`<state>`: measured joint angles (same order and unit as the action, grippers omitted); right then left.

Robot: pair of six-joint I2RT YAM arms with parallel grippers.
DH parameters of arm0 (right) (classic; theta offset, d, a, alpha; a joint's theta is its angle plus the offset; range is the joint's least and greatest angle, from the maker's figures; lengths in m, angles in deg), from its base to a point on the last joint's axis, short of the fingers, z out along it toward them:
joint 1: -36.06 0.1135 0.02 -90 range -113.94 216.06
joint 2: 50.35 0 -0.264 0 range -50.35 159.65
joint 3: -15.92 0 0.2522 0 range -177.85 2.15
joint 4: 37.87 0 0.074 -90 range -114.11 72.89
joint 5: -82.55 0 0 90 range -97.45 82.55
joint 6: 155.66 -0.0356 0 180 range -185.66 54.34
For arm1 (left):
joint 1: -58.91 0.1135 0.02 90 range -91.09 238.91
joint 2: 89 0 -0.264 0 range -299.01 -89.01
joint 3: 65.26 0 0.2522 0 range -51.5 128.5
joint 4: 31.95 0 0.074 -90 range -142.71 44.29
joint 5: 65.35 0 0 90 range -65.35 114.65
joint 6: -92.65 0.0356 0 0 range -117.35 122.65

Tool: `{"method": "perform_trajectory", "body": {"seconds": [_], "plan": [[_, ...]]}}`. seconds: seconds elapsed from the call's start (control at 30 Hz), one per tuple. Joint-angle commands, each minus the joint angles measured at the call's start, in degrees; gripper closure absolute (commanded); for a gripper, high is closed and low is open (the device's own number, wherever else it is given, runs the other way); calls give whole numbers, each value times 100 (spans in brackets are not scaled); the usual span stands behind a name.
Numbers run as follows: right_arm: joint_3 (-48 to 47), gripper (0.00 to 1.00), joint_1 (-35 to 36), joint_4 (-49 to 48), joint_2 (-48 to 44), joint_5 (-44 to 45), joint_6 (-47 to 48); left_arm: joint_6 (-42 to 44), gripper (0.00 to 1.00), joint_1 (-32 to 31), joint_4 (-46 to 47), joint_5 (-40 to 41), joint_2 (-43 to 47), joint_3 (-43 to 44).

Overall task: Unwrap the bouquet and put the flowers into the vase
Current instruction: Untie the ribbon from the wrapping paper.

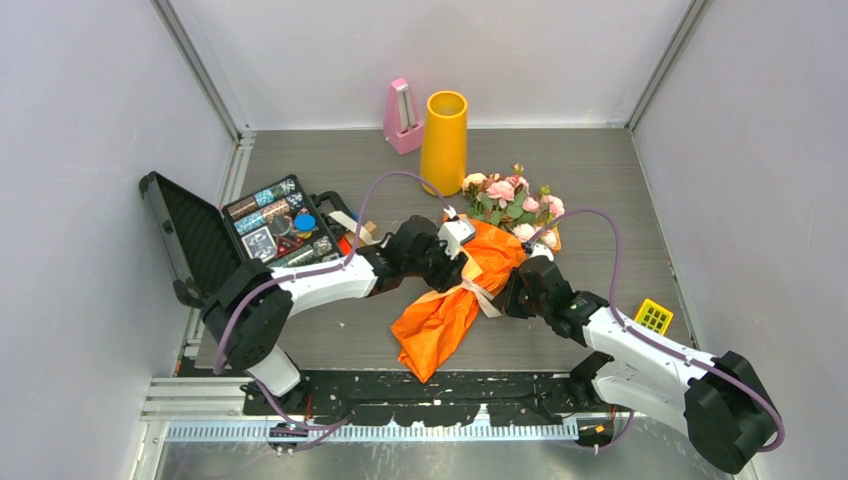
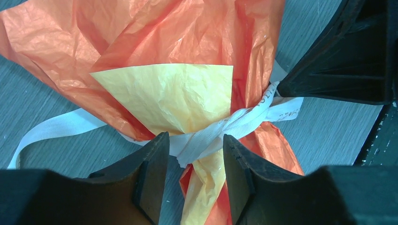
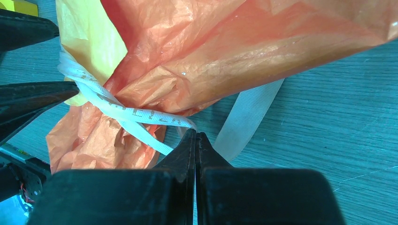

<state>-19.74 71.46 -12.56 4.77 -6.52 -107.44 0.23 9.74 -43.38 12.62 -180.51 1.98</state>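
The bouquet (image 1: 445,310) lies across the table in crinkled orange paper (image 2: 155,33), and its pink flowers (image 1: 510,200) point toward the yellow-orange vase (image 1: 444,128) at the back. A beige ribbon (image 2: 244,119) is knotted round the paper's waist. My left gripper (image 2: 195,138) is open, its fingertips on either side of the knot, with yellow inner paper between them. My right gripper (image 3: 195,133) is shut on the ribbon (image 3: 136,114), with a strand pinched at its tips on the bouquet's right side. In the top view the two grippers (image 1: 462,262) (image 1: 505,295) meet at the tie.
A pink metronome (image 1: 402,118) stands left of the vase. An open black case (image 1: 270,225) of small parts lies at the left, behind the left arm. A small yellow grid piece (image 1: 653,316) sits by the right arm. Grey walls close in three sides.
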Motion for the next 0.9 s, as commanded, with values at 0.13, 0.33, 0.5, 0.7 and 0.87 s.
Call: {"method": "perform_trajectory", "body": {"seconds": [0.13,0.33,0.5,0.7,0.87], "plan": [[-43,100,-3,-267,9,-5,60,115,69,-32,146,-63,-256,342],[-152,100,-6,41,-80,286,-23,-37,100,-32,310,113,-48,138],[-171,100,-7,366,-88,821,-311,-385,100,-32,231,446,159,-71],[-22,100,-7,384,-81,995,-606,-849,100,-15,233,761,390,-408],[104,100,-7,400,-55,1163,-782,-1590,100,93,382,901,538,-697]]}}
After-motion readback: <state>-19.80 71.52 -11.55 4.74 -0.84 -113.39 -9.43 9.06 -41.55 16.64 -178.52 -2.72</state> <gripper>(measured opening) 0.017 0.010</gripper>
